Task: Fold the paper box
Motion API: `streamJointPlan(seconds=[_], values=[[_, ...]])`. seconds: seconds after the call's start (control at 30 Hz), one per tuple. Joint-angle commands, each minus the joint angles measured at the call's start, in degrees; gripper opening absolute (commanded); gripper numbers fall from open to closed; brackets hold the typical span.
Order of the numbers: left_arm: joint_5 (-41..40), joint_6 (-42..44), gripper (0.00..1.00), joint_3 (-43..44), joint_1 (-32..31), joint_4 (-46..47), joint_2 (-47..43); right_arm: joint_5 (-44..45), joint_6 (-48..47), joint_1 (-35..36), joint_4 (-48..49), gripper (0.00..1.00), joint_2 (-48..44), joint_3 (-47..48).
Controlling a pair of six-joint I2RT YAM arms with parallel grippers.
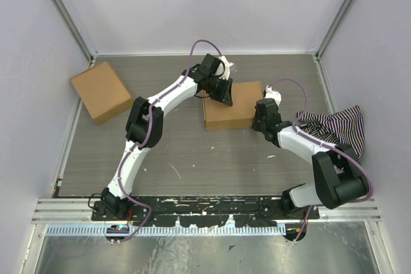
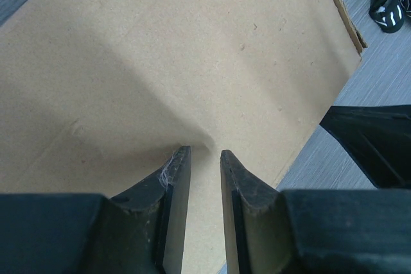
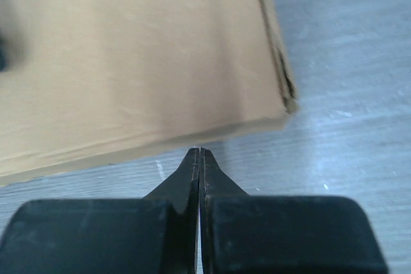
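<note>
Paper box (image 1: 237, 117) lies on the bench (image 1: 192, 152). Left gripper (image 2: 204, 152), narrowly parted and empty, rests on its top. Right gripper (image 3: 200, 151), closed on nothing, sits at the box's edge.

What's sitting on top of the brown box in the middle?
Only the left hand, its fingertips resting on the paper box. The rest of its top shows bare. The patch under that hand and the box's inside are covered.

paper box (image 1: 239, 115): matt brown cardboard, smooth | table (image 1: 192, 153): grey wood-grain, matt | cloth (image 1: 338, 126): striped fabric
</note>
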Motion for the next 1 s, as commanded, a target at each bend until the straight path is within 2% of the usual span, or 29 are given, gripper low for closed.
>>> streamJointPlan(seconds=[0.0,0.23,0.4,0.53,0.7,0.97], values=[[-0.29,0.89,0.33,-1.93,-0.47,-9.71,1.89,4.07,4.00,-1.05,-4.77,0.01,1.64,1.01],[0.37,1.08,0.32,-2.27,-0.51,-9.19,1.91,5.89,5.13,-1.26,-0.91,0.01,6.58,3.26],[0.85,1.61,0.32,-2.13,-0.49,-8.92,2.01,2.29,5.45,-1.25,6.57,0.01,9.62,3.87],[0.72,2.05,0.32,-2.03,-0.47,-9.00,1.69,-0.18,5.78,-1.20,6.83,0.01,10.99,4.83],[-0.72,1.84,0.34,-2.44,-0.19,-9.13,0.38,-0.22,5.69,-1.22,3.82,0.01,6.33,2.98],[-8.13,0.56,0.51,-4.39,0.65,-7.95,-8.43,-2.40,3.73,-1.11,-3.98,0.01,-7.59,0.06]])
